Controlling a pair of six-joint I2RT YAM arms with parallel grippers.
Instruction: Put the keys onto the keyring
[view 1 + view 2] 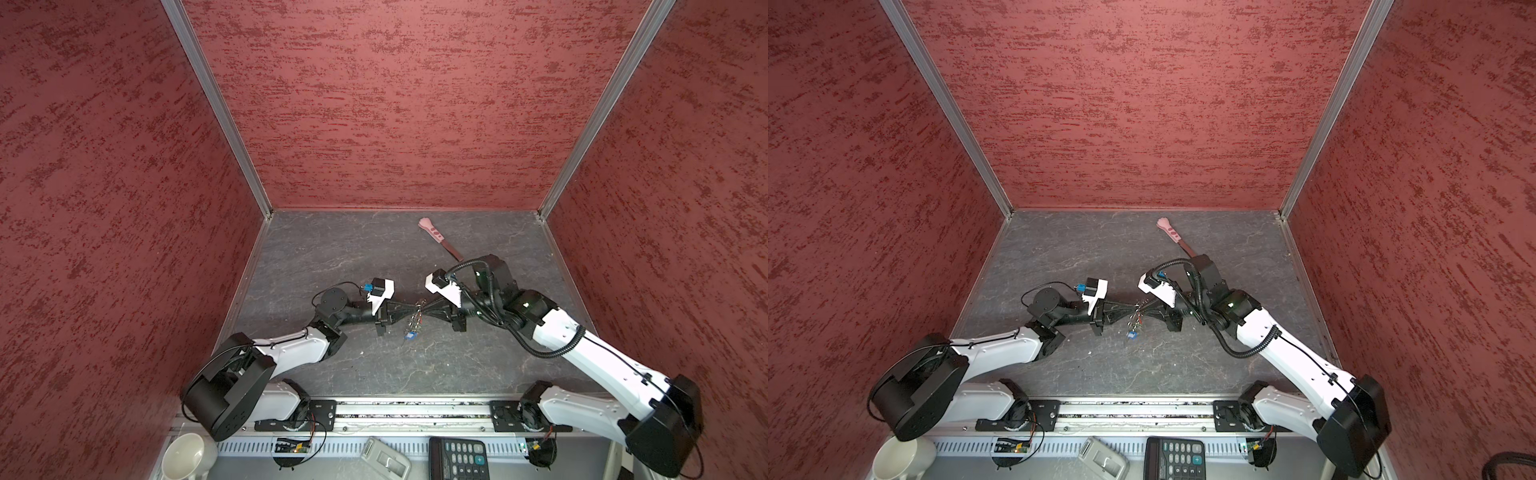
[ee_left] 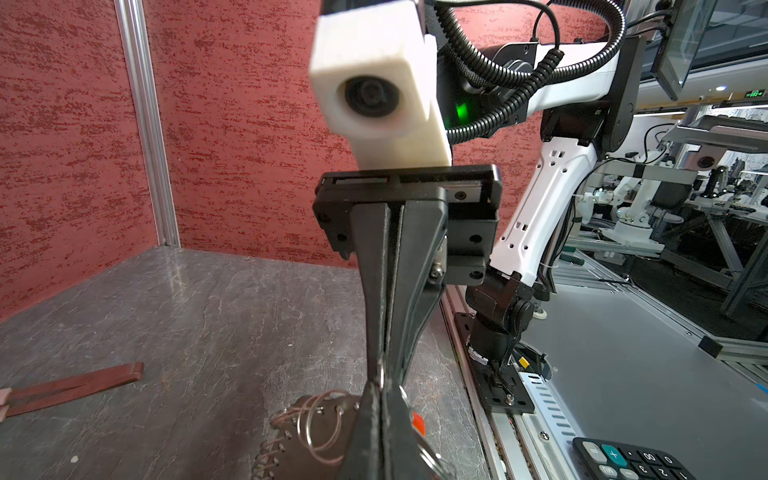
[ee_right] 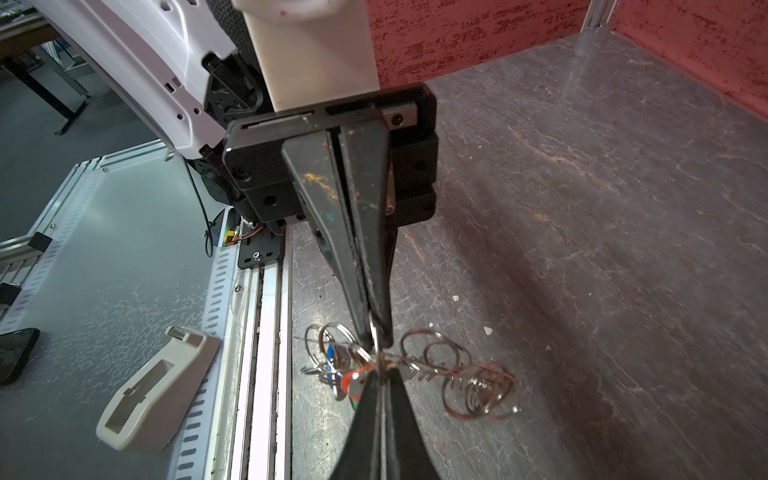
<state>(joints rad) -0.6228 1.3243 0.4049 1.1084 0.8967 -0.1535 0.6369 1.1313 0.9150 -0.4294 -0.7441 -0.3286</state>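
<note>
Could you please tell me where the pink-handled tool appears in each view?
Both top views: pink-handled tool lies far back, right of centre.
Left wrist: mostly its dark blade, at the frame edge.
Right wrist: not in view.
Shared landmark: the keyring, seen in all four views.

keyring over table centre, tool behind it, keys seemingly beneath

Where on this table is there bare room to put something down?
Bare: back left, between left wall and pink-handled tool; front strip along the rail. Crowded: middle, where left gripper and right gripper pinch the keyring.
</note>
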